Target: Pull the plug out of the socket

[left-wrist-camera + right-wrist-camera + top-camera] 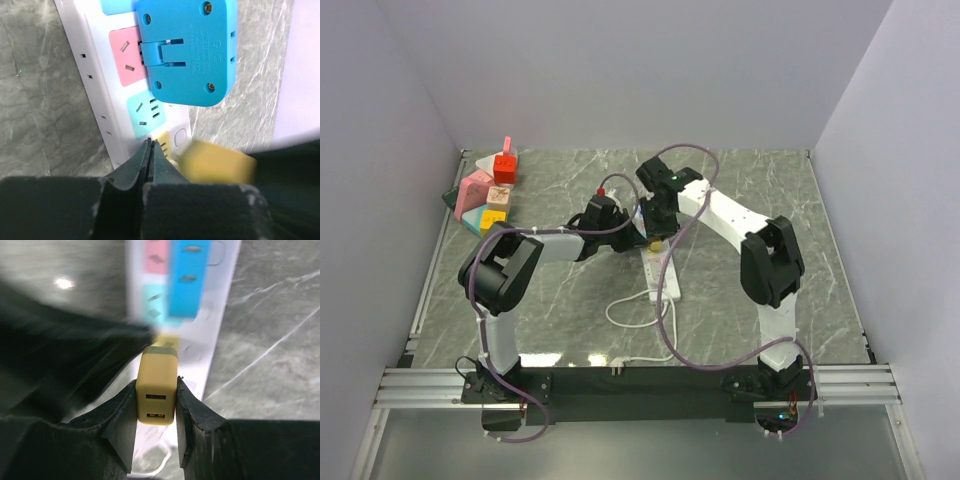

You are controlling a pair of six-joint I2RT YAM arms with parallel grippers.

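Observation:
A yellow USB plug (156, 387) sits between the fingers of my right gripper (156, 384), which is shut on its two sides. Its far end points at the yellow socket (166, 341) of the white power strip (212, 340). In the left wrist view the plug (216, 162) is a blur just right of that yellow socket (164, 142), whose slots show. The prongs are out of it. My left gripper (151, 143) is shut and empty, its tips down on the strip (92, 75) beside the yellow socket. Both grippers meet over the strip's far end (655, 238).
A large blue adapter (187, 50) is plugged into the strip above the pink and teal sockets. The strip's white cable (638, 312) loops toward the near edge. Coloured toy blocks (486, 195) lie at the back left. Grey walls close the sides and back.

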